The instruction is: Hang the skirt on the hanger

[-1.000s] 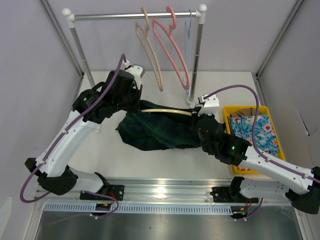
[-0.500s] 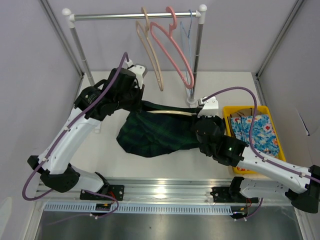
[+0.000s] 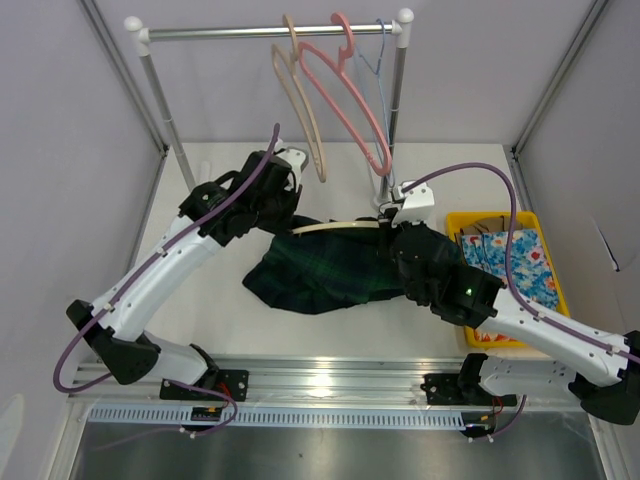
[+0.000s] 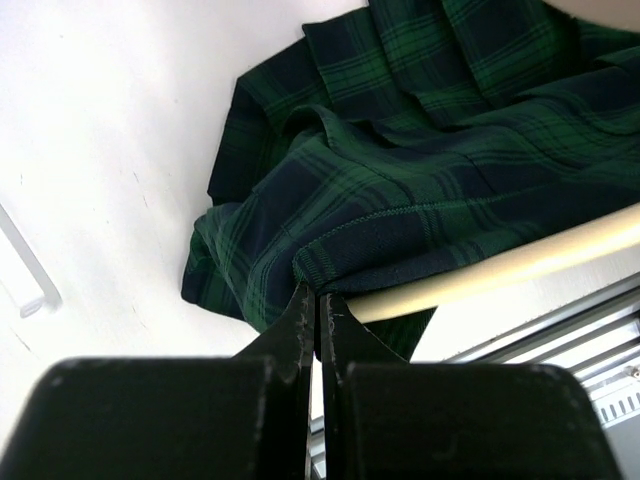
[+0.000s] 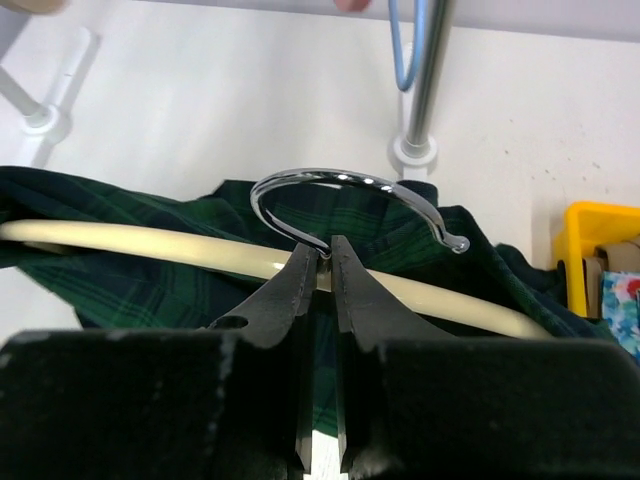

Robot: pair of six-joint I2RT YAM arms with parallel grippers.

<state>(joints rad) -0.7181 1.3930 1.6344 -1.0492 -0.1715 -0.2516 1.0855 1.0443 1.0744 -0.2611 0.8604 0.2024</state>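
Observation:
The dark green and navy plaid skirt point(image 3: 325, 272) hangs in a bunch over the cream hanger point(image 3: 335, 227), held above the table. My left gripper point(image 3: 283, 205) is shut on the skirt's hem point(image 4: 330, 255) beside the cream bar point(image 4: 500, 265). My right gripper point(image 3: 388, 232) is shut on the hanger point(image 5: 180, 250) at the base of its chrome hook point(image 5: 345, 185). The skirt point(image 5: 130, 290) drapes behind and below the bar in the right wrist view.
A metal rail point(image 3: 270, 33) at the back holds a tan hanger point(image 3: 300, 100), a pink hanger point(image 3: 350, 100) and a thin blue one point(image 3: 378, 60). Its right post point(image 5: 425, 80) stands just behind the hook. A yellow bin point(image 3: 505, 275) with floral cloth sits at the right.
The left arm has lowered its side of the skirt a little, while the right arm has held the hanger almost still, near the rail's right post. The skirt now hangs more bunched under the bar.

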